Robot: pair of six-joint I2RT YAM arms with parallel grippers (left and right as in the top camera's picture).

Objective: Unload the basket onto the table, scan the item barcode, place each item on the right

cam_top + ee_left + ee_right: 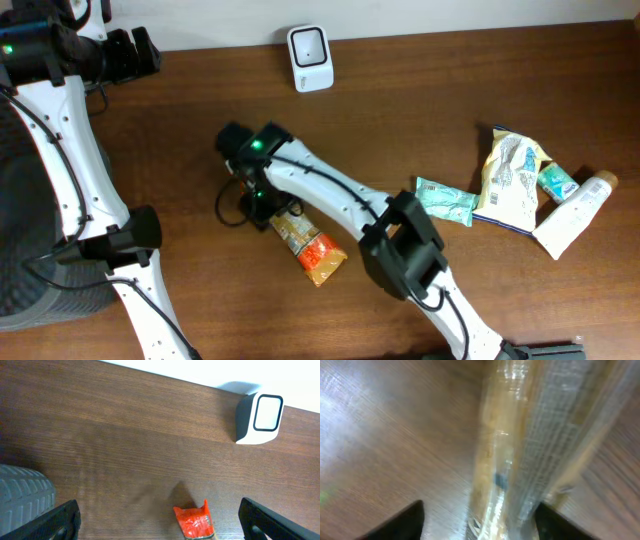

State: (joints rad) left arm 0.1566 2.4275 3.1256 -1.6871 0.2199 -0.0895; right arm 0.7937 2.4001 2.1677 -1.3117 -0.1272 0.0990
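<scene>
Snack packet (318, 256) lies flat mid-surface (420, 90), well clear of all edges. Its long axis runs diagonally, orange end near-right, other end toward the scanner (310, 58) at the far edge, with bare wood between. Right hand (258, 200) straddles the packet's far end, fingers apart. Left hand (159, 510) is spread wide at far left. Pouches (512, 180) are clustered at right.

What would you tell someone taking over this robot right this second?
Left gripper: open, empty, above the brown wooden table.
Right gripper: open, fingers astride the orange and brown plastic snack packet, which lies on the table; no grip yet.
Small white barcode scanner with a dark window: at the table's far edge, apart from the packet.
Done: right arm is at the packet.
Left: grasp it, show its barcode to the scanner.
</scene>
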